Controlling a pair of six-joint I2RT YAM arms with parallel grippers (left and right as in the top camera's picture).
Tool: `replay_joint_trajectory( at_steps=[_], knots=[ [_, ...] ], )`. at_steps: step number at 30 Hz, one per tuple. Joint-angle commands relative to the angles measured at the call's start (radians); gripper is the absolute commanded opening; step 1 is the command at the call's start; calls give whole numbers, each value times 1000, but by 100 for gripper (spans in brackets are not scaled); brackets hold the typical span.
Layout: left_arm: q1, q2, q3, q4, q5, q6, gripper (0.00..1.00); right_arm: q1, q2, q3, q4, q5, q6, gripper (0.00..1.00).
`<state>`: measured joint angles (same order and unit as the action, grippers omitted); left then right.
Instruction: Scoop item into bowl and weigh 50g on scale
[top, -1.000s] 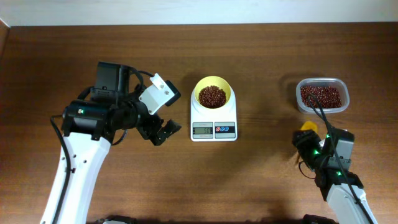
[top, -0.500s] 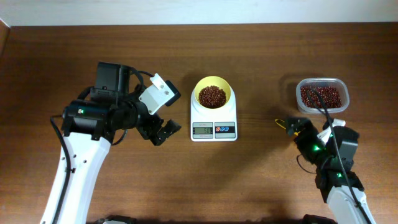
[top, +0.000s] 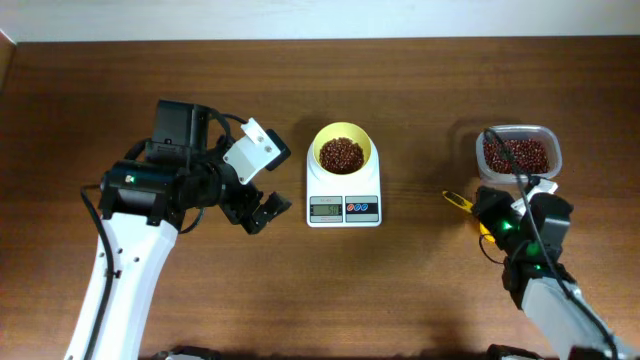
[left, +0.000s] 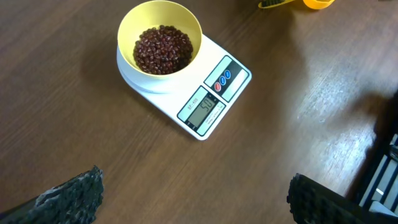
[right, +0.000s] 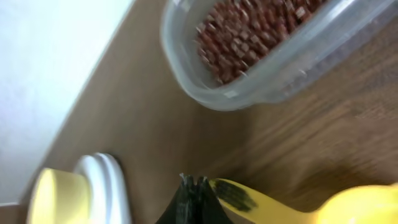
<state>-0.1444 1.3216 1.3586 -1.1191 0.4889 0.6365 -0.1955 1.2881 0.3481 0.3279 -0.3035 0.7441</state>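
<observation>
The pale yellow bowl (top: 343, 152) (left: 160, 43) stands on the white scale (top: 343, 207) (left: 214, 93), and a pile of reddish-brown beans (left: 163, 50) lies in it. My left gripper (top: 265, 212) (left: 196, 205) hovers wide open to the left of the scale, holding nothing. My right gripper (top: 480, 203) (right: 196, 186) is shut with its fingertips pressed together. The yellow scoop (top: 458, 200) (right: 261, 202) lies on the table right beside those fingertips, not between them.
A clear plastic tub (top: 517, 153) (right: 273, 74) with more beans stands at the back right, just beyond the right gripper. The scale's white platform (right: 102, 180) shows at the left of the right wrist view.
My right gripper carried the scoop up and to the left, opened and let it go, then shut empty. The left arm, bowl and scale have not moved.
</observation>
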Motion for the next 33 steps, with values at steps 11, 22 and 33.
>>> replay_joint_trajectory(
  at_steps=[11,22,33],
  knots=[
    [3,4,-2,-1,0,16,99,82,145,92,-2,24,-60,4],
    [3,4,-2,-1,0,16,99,117,27,92,97,-167,-123,4],
    [3,4,-2,-1,0,16,99,117,-101,92,88,-168,-108,99]
  ],
)
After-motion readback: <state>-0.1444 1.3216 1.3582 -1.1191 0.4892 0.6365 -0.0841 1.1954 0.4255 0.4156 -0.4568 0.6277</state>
